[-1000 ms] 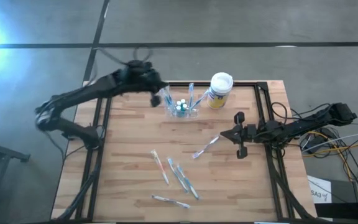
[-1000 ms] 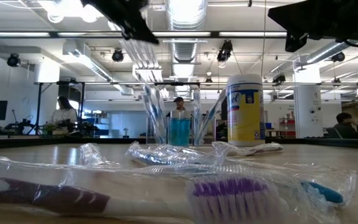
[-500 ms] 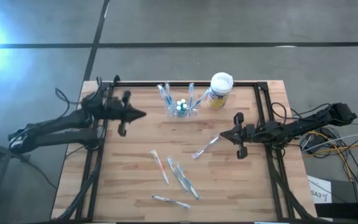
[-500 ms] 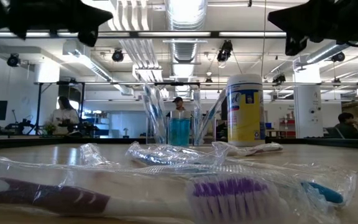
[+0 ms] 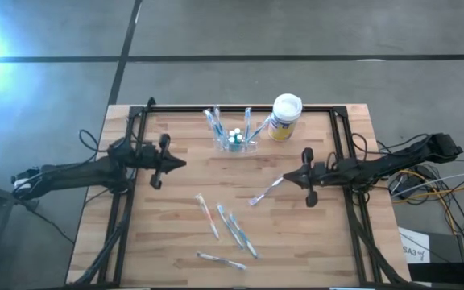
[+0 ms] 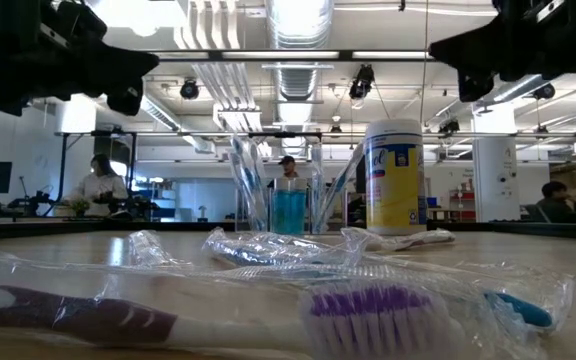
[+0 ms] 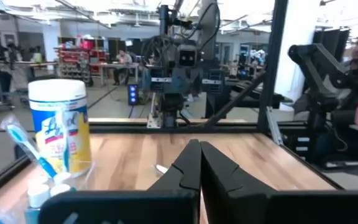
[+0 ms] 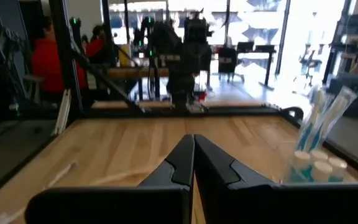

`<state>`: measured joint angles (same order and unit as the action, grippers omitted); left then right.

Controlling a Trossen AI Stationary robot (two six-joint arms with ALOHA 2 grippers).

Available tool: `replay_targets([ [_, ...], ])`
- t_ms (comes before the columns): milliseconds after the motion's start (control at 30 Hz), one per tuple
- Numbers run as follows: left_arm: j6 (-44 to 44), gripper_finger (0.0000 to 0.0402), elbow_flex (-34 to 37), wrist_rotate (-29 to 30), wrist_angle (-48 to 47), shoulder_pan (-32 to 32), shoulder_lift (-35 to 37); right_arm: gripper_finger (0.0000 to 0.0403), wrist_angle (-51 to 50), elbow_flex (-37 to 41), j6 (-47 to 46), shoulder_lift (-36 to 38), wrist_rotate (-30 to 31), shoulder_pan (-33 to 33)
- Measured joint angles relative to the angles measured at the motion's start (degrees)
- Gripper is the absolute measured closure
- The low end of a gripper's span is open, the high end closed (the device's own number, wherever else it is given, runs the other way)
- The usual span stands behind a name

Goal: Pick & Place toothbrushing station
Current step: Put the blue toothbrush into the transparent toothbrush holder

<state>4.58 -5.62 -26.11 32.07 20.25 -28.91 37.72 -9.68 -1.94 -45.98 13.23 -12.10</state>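
The toothbrushing station is being left standing at the table's far edge, seemingly touching the canister. Both the left gripper and right gripper are being kept pressed together, empty.

High cam looks straight down on the whole bench, both arms in frame. Low cam sits at bench-top level, wrapped toothbrushes right at the lens, facing the room behind. Each wrist cam looks level along the bench past its own fingers toward the opposite arm. All four share the toothbrushing station; high, low and left wrist share the canister.
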Motion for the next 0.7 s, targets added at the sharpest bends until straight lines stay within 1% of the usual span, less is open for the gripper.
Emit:
replay_targets([
  [67,-0.07,0.0401,0.34,-0.69,-0.04,0.0,0.12,0.0394,-5.94,-1.92,-0.69,0.01,0.48,0.0],
  [167,-0.7,0.0395,0.25,-1.02,0.01,0.0,0.24,0.0394,-20.14,-6.82,-1.43,-0.12,1.42,0.0],
  [300,-0.84,0.0374,-0.37,-1.22,0.07,0.0,0.42,0.0394,-35.32,-14.25,-7.44,-2.56,1.84,0.0],
  [467,-0.46,0.0356,-0.91,-1.52,0.16,0.0,0.55,0.0394,-48.2,-23.26,-14.14,-9.14,1.88,-1.1],
  [633,1.24,0.0347,-1.02,-1.57,0.01,0.0,0.68,0.0394,-58.98,-32.28,-15.74,-18.2,1.63,-2.77],
  [700,1.77,0.0347,-1.02,-1.59,-0.01,0.0,0.68,0.0394,-63.17,-35.6,-15.74,-21.93,0.35,-3.31],
])
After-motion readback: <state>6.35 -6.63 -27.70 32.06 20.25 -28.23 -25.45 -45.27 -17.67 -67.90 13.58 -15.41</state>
